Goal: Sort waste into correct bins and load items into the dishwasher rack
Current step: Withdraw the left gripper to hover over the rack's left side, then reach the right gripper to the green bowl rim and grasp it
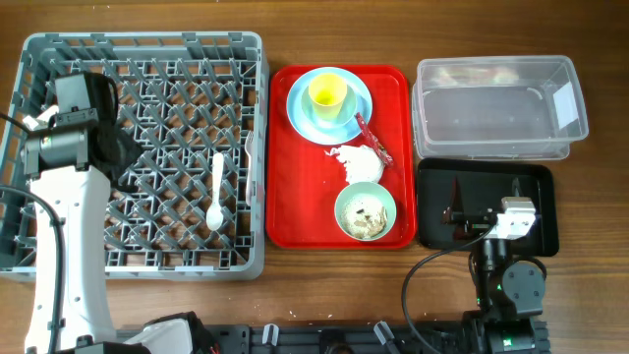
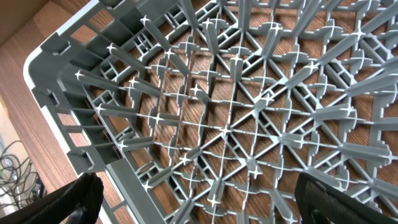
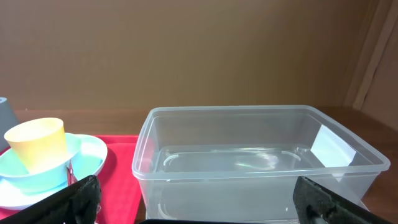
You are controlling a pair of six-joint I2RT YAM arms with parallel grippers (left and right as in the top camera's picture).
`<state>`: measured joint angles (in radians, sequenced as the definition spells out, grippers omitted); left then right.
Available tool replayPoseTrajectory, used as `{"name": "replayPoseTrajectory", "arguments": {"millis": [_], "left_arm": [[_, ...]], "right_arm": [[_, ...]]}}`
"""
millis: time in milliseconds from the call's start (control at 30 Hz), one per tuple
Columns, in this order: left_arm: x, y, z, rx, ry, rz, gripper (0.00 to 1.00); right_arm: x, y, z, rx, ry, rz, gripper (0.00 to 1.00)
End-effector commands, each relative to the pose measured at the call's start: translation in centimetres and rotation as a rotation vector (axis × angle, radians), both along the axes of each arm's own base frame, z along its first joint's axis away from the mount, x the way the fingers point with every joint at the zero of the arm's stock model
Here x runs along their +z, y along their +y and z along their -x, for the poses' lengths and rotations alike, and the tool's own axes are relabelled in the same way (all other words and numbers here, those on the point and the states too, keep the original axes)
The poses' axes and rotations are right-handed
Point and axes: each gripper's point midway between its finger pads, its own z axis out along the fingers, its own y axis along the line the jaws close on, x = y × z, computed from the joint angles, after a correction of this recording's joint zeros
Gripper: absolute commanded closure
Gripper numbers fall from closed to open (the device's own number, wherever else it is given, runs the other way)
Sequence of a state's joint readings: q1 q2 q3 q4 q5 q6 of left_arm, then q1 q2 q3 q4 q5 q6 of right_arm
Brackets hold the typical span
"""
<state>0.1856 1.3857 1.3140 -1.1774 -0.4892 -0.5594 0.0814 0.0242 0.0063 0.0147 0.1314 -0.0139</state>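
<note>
Brown wood-grain table (image 1: pixel 324 295) fills the overhead view, with even soft light and no hard shadows. In the right wrist view a plain brown wall (image 3: pixel 186 50) stands behind the table, with a paler wood panel (image 3: pixel 380 56) at 3 o'clock. In the left wrist view, loose cables (image 2: pixel 15 174) lie off the table edge at 8 o'clock.

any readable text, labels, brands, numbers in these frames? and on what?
No text can be read.
white label on the clear tub: looks blank in the overhead and right wrist views; any print is too small to tell.
red wrapper: too small to show any print.
</note>
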Motion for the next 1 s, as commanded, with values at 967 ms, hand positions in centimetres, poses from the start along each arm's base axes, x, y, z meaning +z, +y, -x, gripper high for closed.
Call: {"name": "replayPoseTrajectory", "arguments": {"millis": [967], "left_arm": [[0.6,0.3,0.1,0.017,-0.023,-0.01,0.0]], "right_arm": [[14.5,7.2,0.0,0.331,0.867,-0.25,0.0]]}}
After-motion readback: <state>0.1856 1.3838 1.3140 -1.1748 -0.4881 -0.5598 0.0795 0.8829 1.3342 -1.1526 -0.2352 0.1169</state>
